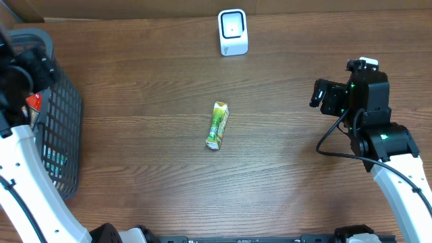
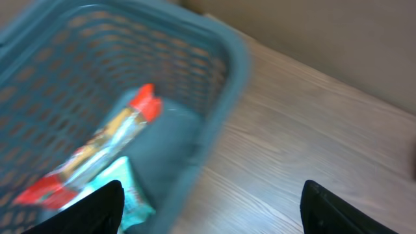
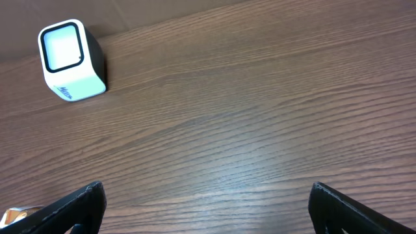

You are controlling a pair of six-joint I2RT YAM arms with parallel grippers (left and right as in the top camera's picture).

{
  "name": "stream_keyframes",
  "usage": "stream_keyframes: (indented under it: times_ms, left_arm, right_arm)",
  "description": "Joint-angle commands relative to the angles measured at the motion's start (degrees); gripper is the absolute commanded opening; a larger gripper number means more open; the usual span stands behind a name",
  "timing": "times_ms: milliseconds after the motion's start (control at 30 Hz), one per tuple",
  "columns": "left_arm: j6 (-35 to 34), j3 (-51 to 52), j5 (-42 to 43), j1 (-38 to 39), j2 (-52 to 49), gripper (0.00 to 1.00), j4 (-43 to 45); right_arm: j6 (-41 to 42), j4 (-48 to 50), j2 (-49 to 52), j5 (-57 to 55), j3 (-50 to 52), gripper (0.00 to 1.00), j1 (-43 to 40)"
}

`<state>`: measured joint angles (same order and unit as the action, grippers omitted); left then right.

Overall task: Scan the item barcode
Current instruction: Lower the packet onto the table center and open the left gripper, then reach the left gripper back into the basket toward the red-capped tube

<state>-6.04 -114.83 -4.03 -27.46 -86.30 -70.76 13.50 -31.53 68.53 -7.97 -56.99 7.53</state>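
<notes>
Packet is seen ungrasped mid-table, six o'clock from the scanner. Left gripper, over the basket, and right gripper are spread, empty; a pickup is judged next.

Blurred throughout. Looks down into a blue basket at left. Inside, a red-and-tan packet lying slantwise, a teal packet just below it. To the right, bare wooden worktop. Along the bottom edge, the end effector, dark fingers spread wide, gripping nothing.
</notes>
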Motion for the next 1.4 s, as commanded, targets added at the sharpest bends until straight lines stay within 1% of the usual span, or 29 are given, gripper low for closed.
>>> stream_keyframes:
  times_ms: [0, 100, 133, 233, 300, 367, 500, 600, 767, 833, 900, 1000, 1067, 1267, 1367]
  left_arm:
    - [-2.0, -1.4, -2.3, -6.3, -0.4, 0.80, 0.3]
    - [-5.2, -1.4, -3.5, -11.3, -0.5, 0.79, 0.8]
    - [-6.2, -1.4, -3.2, -14.2, -0.5, 0.79, 2.6]
    - [-5.7, -1.2, -3.2, -15.6, -1.1, 0.79, 5.1]
    - [-4.4, -1.2, -3.2, -15.7, -2.1, 0.79, 6.5]
    - [-1.3, -1.2, -3.3, -15.6, -4.7, 0.79, 8.4]
    - [1.0, -1.2, -3.2, -15.6, -8.7, 0.79, 7.0]
    - [3.5, -1.2, -3.2, -15.6, -11.3, 0.76, 5.4]
    - [4.4, -1.2, -0.6, -15.6, -13.7, 0.77, 5.9]
    - [4.8, -1.2, -0.4, -15.6, -14.8, 0.81, 5.8]
    - [4.9, -1.2, -0.4, -15.6, -15.8, 0.82, 5.1]
    - [7.4, -1.2, -0.7, -15.6, -18.5, 0.82, 3.0]
    - [7.6, -1.2, -0.9, -15.6, -19.7, 0.82, 1.5]
    - [7.9, -1.2, -5.7, -15.7, -21.7, 0.83, -0.1]
    - [10.2, -1.2, -6.0, -15.7, -21.7, 0.83, 0.8]
  right_arm:
    - [0.2, 0.3, -0.2, -0.9, -1.2, 1.00, -0.2]
    - [0.2, 0.3, -0.2, -0.9, -1.2, 1.00, -0.2]
    - [0.2, 0.3, -0.2, -0.9, -1.2, 1.00, -0.2]
    - [0.2, 0.3, -0.2, -0.9, -1.2, 1.00, -0.2]
    - [0.2, 0.3, -0.2, -0.9, -1.2, 1.00, -0.2]
    - [0.2, 0.3, -0.2, -0.9, -1.2, 1.00, -0.2]
    - [0.2, 0.3, -0.2, -0.9, -1.2, 1.00, -0.2]
    - [0.2, 0.3, -0.2, -0.9, -1.2, 1.00, -0.2]
    - [0.2, 0.3, -0.2, -0.9, -1.2, 1.00, -0.2]
    - [0.2, 0.3, -0.2, -0.9, -1.2, 1.00, -0.2]
    - [0.2, 0.3, -0.2, -0.9, -1.2, 1.00, -0.2]
    - [0.2, 0.3, -0.2, -0.9, -1.2, 1.00, -0.2]
    - [0.2, 0.3, -0.2, -0.9, -1.2, 1.00, -0.2]
    - [0.2, 0.3, -0.2, -0.9, -1.2, 1.00, -0.2]
    - [0.2, 0.3, -0.2, -0.9, -1.2, 1.00, -0.2]
